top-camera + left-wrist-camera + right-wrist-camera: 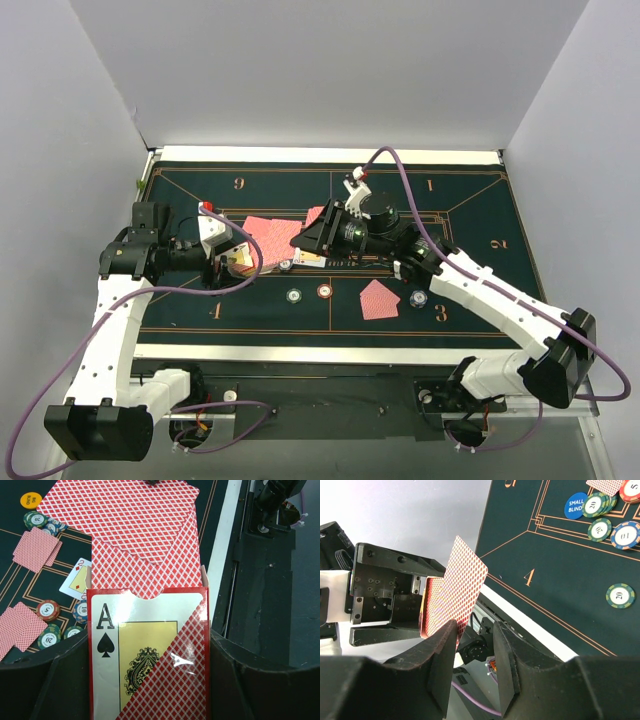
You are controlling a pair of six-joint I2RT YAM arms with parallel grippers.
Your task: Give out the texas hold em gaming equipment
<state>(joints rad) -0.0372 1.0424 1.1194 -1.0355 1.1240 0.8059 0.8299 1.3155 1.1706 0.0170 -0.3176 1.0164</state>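
Note:
My left gripper (230,258) is shut on a card box (147,655) printed with an ace of spades. Red-backed cards (145,545) fan out of its open top. In the top view these cards (272,235) reach toward my right gripper (302,240). My right gripper (475,642) is open, and the fanned cards' edge (465,580) stands at its left fingertip (445,640); nothing is clamped. Striped chips (47,610) and an orange button (31,500) lie on the mat. A blue button (576,506) lies by more chips (600,529).
Face-down card pairs lie on the green felt mat (470,190) at the front right (380,299) and in the left wrist view (37,550). A face-up two of diamonds (77,580) lies by the chips. Single chips (324,290) sit mid-mat. White table edge (535,625) runs below.

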